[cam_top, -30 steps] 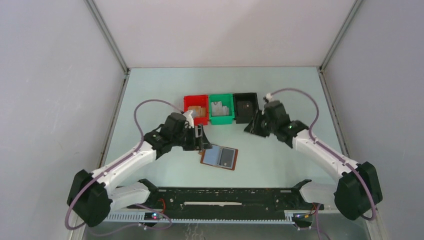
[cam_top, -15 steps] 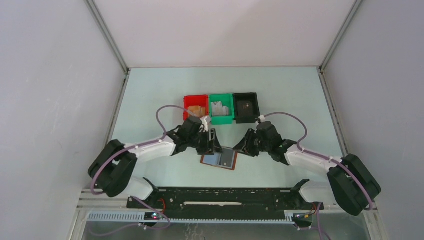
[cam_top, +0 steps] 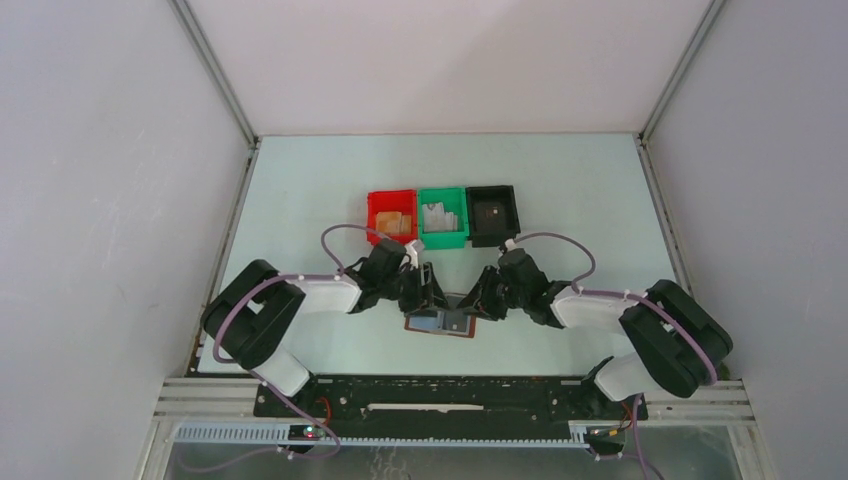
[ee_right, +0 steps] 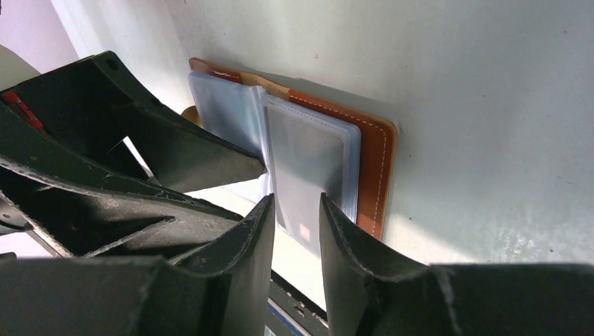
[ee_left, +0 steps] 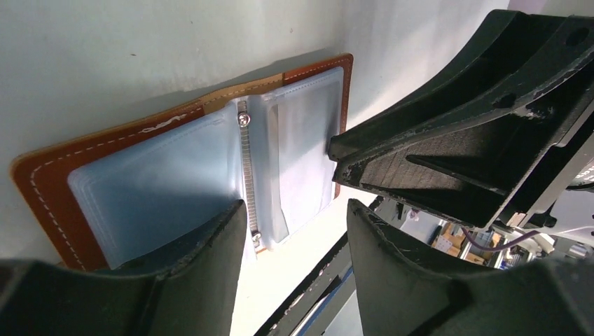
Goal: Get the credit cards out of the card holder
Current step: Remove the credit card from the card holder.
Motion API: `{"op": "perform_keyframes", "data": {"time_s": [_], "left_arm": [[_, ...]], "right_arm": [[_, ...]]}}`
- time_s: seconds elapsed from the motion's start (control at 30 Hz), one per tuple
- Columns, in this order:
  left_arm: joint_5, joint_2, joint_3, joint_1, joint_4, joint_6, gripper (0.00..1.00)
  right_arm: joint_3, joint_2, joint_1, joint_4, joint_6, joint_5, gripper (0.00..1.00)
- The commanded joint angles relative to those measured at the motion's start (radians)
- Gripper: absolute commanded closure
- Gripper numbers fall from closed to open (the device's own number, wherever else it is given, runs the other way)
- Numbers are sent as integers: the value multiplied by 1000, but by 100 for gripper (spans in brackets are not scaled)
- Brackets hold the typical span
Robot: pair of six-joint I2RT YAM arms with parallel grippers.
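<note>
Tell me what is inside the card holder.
Translucent sleeves on a metal spine; a grey credit card shows through one sleeve. Whatever lies behind it is hidden.

We have swung our right gripper (cam_top: pixel 468 304) away from the black bin (cam_top: pixel 492 213) and our left gripper (cam_top: pixel 431 298) inward; both now meet over the open card holder (cam_top: pixel 440 325).

No writing, label, brand mark or number could be read in any view. The card holder (ee_left: pixel 175 168) showed stitched brown leather and translucent inner sleeves, with a card behind one.
</note>
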Motion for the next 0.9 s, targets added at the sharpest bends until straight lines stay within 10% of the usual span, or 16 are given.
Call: {"op": "perform_keyframes", "data": {"time_s": [0.0,0.87], "left_arm": [[17,24,-23,8,47,-14,40],[31,37,-22,10,52,2,49]], "right_arm": [[-10,-3,13,20,31,48,62],[-92,-39,39,158,41,11,65]]}}
